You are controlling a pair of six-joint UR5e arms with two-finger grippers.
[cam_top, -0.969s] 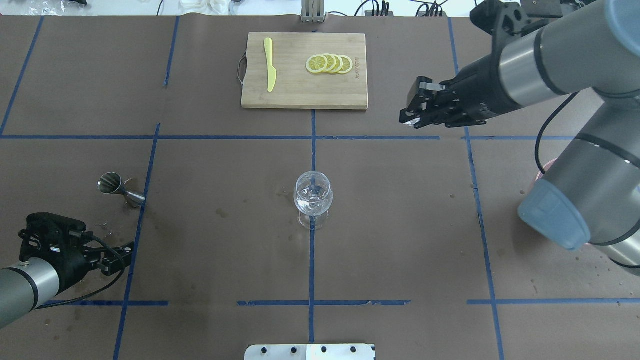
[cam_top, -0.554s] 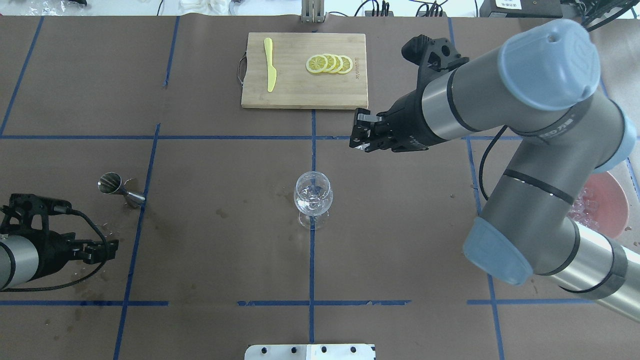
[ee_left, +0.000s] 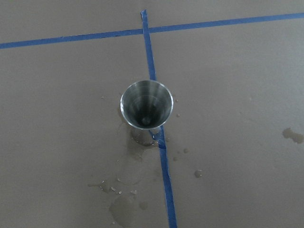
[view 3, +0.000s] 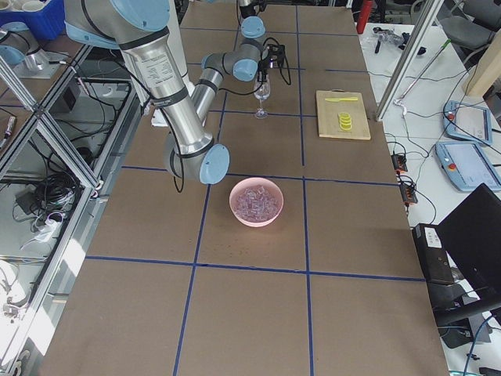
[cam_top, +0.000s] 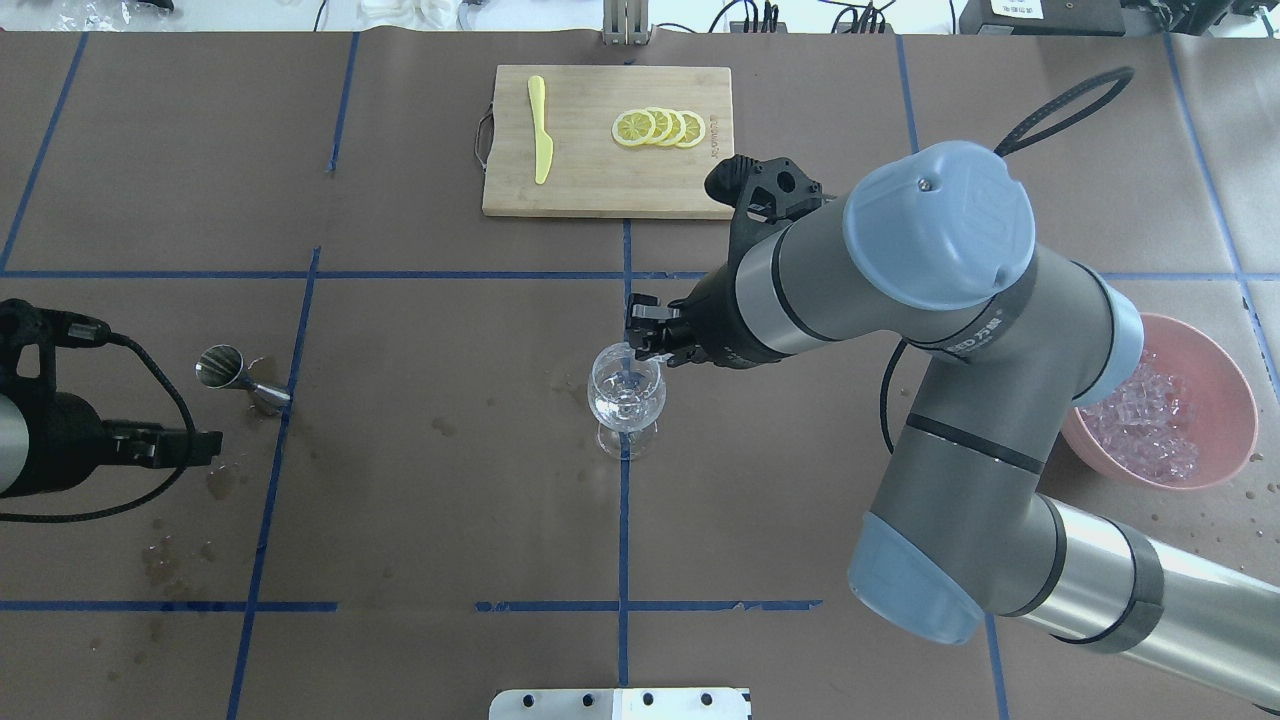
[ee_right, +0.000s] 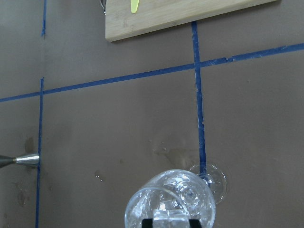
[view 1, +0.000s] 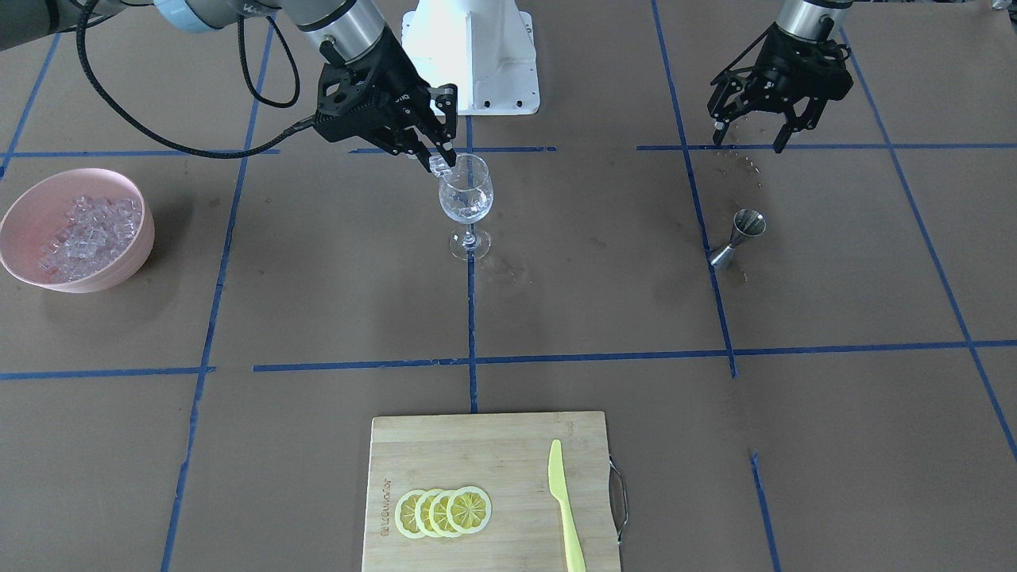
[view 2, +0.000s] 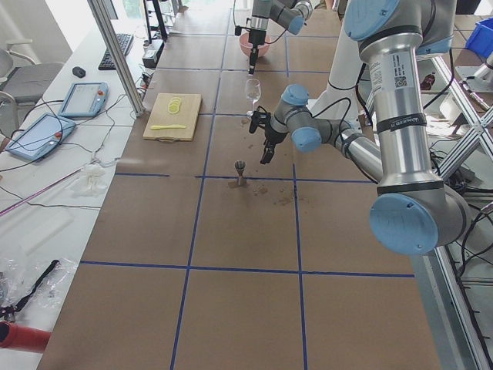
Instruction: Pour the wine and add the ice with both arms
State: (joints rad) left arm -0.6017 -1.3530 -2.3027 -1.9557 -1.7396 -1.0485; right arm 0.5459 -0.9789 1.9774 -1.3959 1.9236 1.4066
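Observation:
My right gripper [view 1: 441,159] is shut on one clear ice cube [view 1: 438,166] and holds it just over the rim of the wine glass [view 1: 466,199]. The right wrist view shows the ice cube [ee_right: 170,218] between the black fingertips, above the glass [ee_right: 161,202]. The glass [cam_top: 626,392] stands upright at the table's middle with clear contents in it. More ice [view 1: 87,230] is heaped in a pink bowl [view 1: 119,266]. My left gripper [view 1: 751,131] is open and empty, hanging back from a steel jigger [view 1: 739,236].
The jigger [ee_left: 146,105] stands upright among wet spots. A bamboo cutting board [cam_top: 608,190] at the far side carries lemon slices [cam_top: 660,128] and a yellow knife [cam_top: 540,130]. The pink bowl [cam_top: 1235,395] sits under my right arm's elbow.
My right arm has swung in from the far right to just over the wine glass. My left gripper has lifted higher above the table.

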